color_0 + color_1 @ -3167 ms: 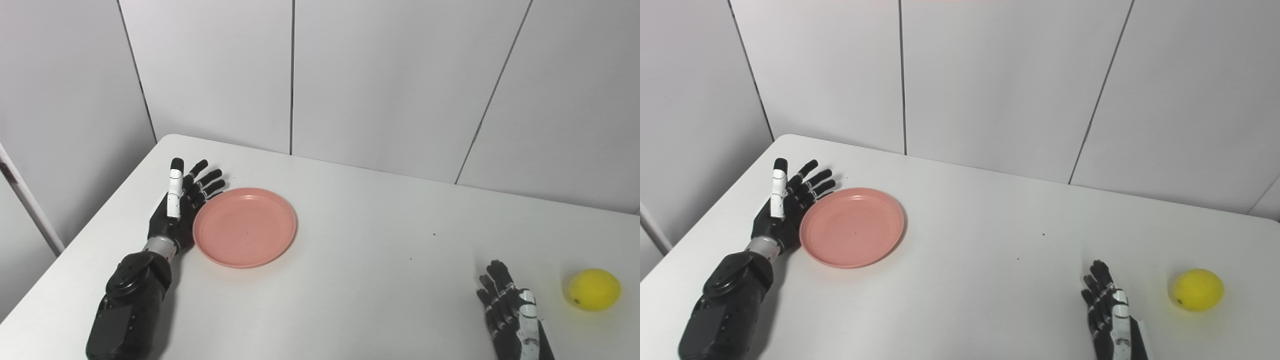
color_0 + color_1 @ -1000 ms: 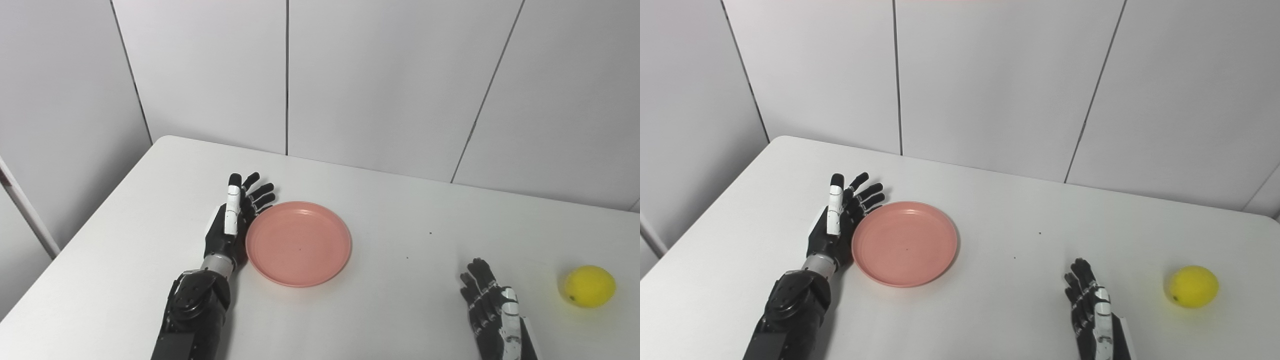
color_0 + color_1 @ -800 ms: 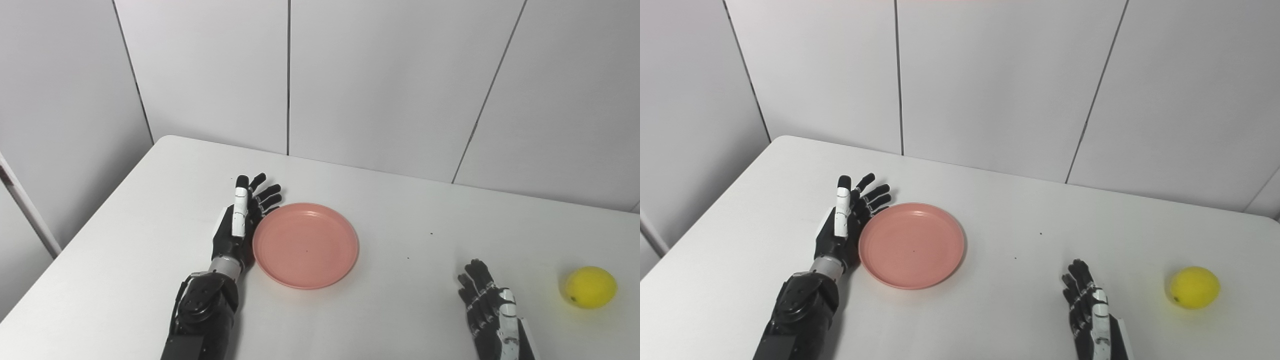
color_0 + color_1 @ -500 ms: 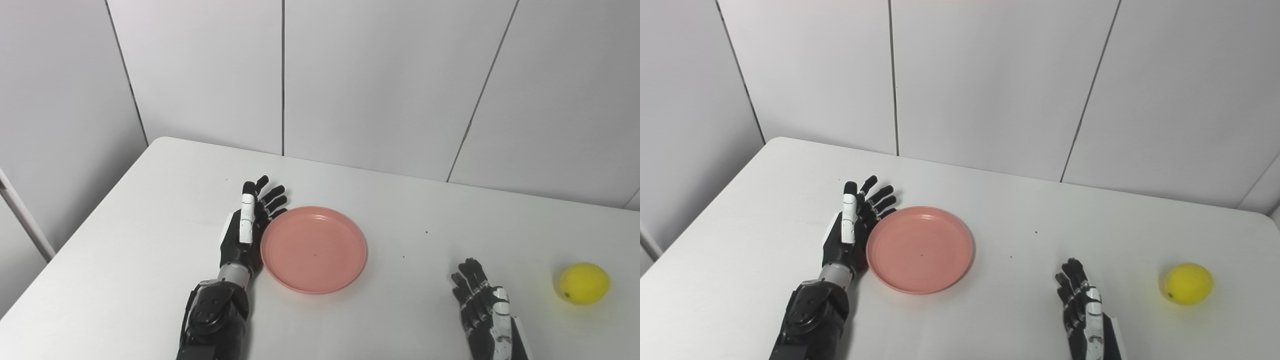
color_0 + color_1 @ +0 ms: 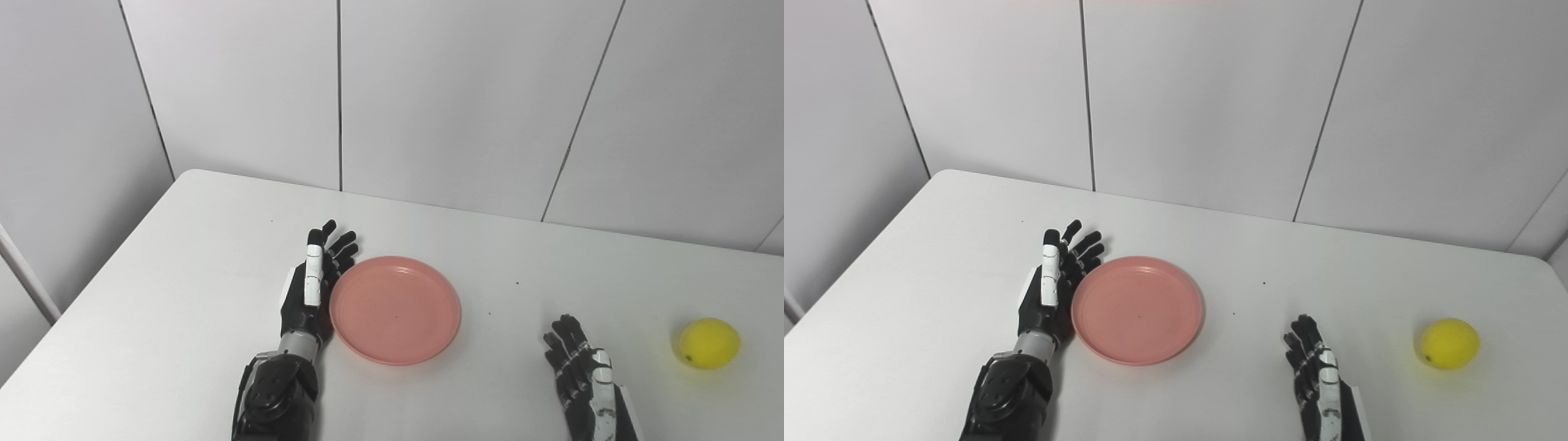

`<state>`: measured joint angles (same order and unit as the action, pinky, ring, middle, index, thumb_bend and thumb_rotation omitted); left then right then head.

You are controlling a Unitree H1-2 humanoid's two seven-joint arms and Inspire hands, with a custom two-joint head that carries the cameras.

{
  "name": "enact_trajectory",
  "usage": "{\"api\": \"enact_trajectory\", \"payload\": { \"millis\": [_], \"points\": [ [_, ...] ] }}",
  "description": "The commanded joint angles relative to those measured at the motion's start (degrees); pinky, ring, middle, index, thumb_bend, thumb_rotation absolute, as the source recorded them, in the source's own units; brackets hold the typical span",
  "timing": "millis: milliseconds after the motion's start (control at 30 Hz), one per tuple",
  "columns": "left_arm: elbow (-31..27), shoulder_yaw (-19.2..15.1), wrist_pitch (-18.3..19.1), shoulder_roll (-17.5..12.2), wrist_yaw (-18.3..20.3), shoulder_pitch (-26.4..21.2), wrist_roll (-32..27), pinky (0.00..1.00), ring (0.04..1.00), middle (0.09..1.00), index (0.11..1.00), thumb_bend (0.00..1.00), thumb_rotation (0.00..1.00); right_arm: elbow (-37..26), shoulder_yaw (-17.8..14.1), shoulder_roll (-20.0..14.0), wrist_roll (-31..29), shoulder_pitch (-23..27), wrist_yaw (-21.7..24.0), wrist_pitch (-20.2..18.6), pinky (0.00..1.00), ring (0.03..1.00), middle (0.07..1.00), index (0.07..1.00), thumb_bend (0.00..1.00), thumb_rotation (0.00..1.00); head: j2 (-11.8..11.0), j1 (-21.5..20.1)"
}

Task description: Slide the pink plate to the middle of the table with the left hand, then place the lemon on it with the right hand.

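wall: [image 5: 459, 92] grey-white panels with dark vertical seams, behind everything.
surface: [image 5: 184, 257] white, rounded far-left corner, a few tiny dark specks beyond the right hand's fingertips.
left arm: [image 5: 275, 398] black, comes in from the bottom edge, forearm ends at a silver wrist ring.
pink plate: [image 5: 395, 309] round, shallow, nothing on it, lies flat on the surface. Its left rim is against the left hand's palm side, looks like touching. Sits on the palm side of that hand, between the two hands but much closer to the left one.
left hand: [image 5: 311, 288] black with a white strip on top, stands on its edge on the surface, palm turned toward the plate. fingers [image 5: 340, 245] straight and spread, pointing away from the robot, tips reach just past the plate's far-left rim. Grips nothing, only pressed flat against the rim.
right hand: [image 5: 1318, 373] black with white strip, low on the surface near the bottom edge, well apart from the plate's right rim. Its fingers [image 5: 1301, 334] extended and slightly apart, pointing away from the robot, hold nothing.
lemon: [image 5: 709, 343] yellow, lies on the surface off the outer side of the right hand's fingers, well apart from them, not touched. Far from the plate, right hand lies between the two.
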<state>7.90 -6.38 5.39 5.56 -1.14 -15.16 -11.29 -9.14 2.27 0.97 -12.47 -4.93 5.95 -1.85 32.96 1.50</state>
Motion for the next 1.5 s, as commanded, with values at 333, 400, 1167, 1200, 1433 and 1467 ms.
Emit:
{"api": "enact_trajectory", "payload": {
  "millis": [333, 400, 1167, 1200, 1433, 1467],
  "points": [
    [0.8, 2.0, 1.8, 1.3, 0.1, 0.9, 0.0, 0.89, 0.879, 0.862, 0.924, 0.82, 0.97, -0.4, 0.8, 0.7, 0.5, -0.3, -0.1, -1.7, 0.99, 0.941, 0.941, 0.923, 0.76, 0.98, 0.4, -0.9],
    [0.8, 2.0, 2.0, 1.4, 0.2, 0.7, -0.2, 0.90, 0.883, 0.867, 0.931, 0.82, 0.97, -0.4, 0.9, 0.7, 0.7, -0.3, -0.2, -1.8, 0.99, 0.940, 0.939, 0.926, 0.76, 0.98, 0.4, -1.2],
    [-0.5, 3.9, 2.6, 2.4, 0.8, 0.9, -0.2, 0.92, 0.886, 0.876, 0.939, 0.78, 0.93, 2.1, 0.7, 5.7, 5.3, 0.4, -5.0, 4.1, 0.96, 0.920, 0.921, 0.887, 0.74, 0.88, 1.7, -8.9],
    [-0.4, 3.9, 2.6, 2.3, 0.8, 0.8, -0.3, 0.92, 0.887, 0.877, 0.939, 0.77, 0.94, 2.7, 0.2, 6.7, 6.1, 0.6, -6.3, 5.7, 0.96, 0.919, 0.918, 0.883, 0.74, 0.87, 1.9, -10.2],
    [-0.4, 3.5, 3.7, 1.3, 1.8, 0.6, -0.9, 0.94, 0.891, 0.881, 0.948, 0.79, 0.95, 3.9, -0.4, 10.3, 10.5, 1.1, -10.9, 9.0, 1.00, 0.941, 0.955, 0.906, 0.74, 0.86, 2.7, -14.1],
    [-0.4, 3.4, 3.7, 1.4, 2.0, 0.6, -1.1, 0.94, 0.892, 0.883, 0.949, 0.79, 0.95, 3.8, -0.4, 10.5, 11.0, 1.1, -11.3, 9.3, 1.00, 0.943, 0.955, 0.908, 0.73, 0.86, 2.7, -14.1]
  ]
}}
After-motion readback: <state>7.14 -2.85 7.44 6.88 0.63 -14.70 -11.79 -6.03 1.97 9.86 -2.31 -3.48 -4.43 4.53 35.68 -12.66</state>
